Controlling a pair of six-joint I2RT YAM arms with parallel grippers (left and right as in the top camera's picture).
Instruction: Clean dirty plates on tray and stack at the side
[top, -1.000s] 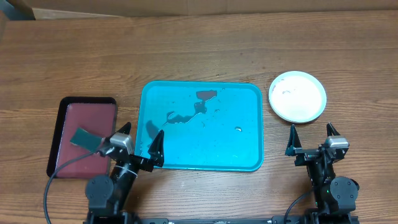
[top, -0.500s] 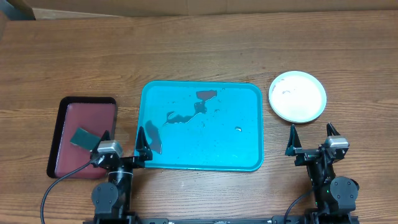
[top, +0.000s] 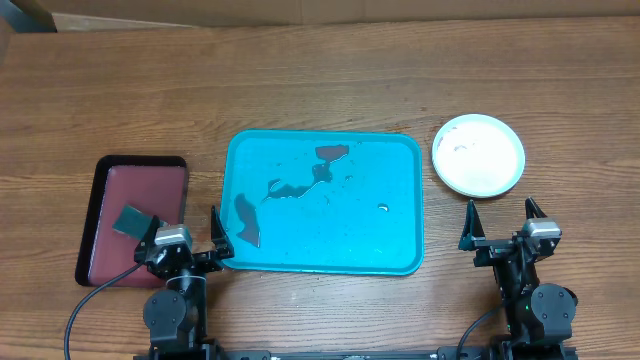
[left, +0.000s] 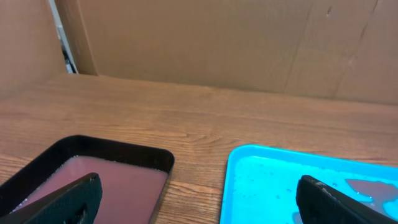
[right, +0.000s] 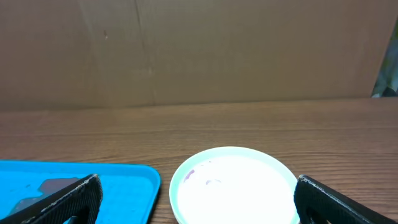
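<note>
Both arms are hovering at the near edge. The left gripper (top: 185, 232) and right gripper (top: 500, 212) are each holding their fingers spread wide, with nothing between them.

The tray (top: 390, 165) is carrying no plates, only dark wet smears (top: 300, 185). A white plate (top: 478, 154) is lying on the table (top: 320, 80) just right of the tray's far corner, with faint marks on it. I cannot tell whether others are stacked under it.

The left side is looking risky to me. One finger is hanging over the tray's near-left rim and the other over the red tray (top: 135, 190), by the sponge (top: 132, 220). If that arm is dropping straight down, a fingertip is likely catching a rim, jolting the tray and slopping the liquid. The right gripper is pointing at the plate, but a push forward at this height is apt to pass above it.

Open room is lying across the whole far half of the table, and to the right of the plate. The strip between the two trays is looking tight.
</note>
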